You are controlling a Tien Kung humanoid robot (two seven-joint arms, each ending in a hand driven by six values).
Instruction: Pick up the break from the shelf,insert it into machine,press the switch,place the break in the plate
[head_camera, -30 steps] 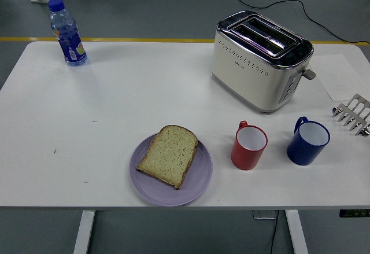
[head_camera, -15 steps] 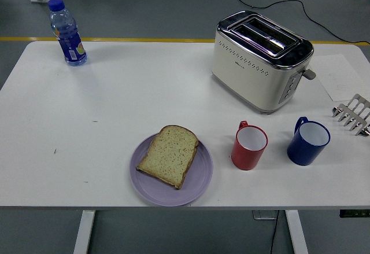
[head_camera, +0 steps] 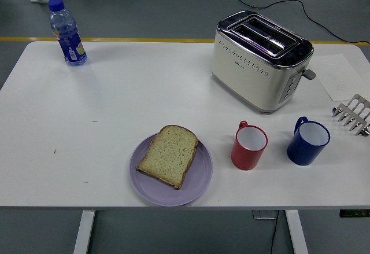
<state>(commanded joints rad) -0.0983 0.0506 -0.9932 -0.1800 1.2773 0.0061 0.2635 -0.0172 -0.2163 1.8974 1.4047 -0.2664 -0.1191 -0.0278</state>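
Neither my left hand nor my right hand was in the picture, so I could not tell if they were open or closed. The bread slice [head_camera: 169, 155] lay flat on the purple plate [head_camera: 199, 184], near the front edge of the bench [head_camera: 115, 103]. The toaster [head_camera: 260, 60] stood well apart, and its slots looked empty. I judged the task finished; the good way was to keep my hands away from the plate.

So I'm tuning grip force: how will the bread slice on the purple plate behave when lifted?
The bread slice looks thin and porous, so probably light and easily crushed. Lying flat on the purple plate, held by one edge it may sag or tear. Its rough crust should not slip.
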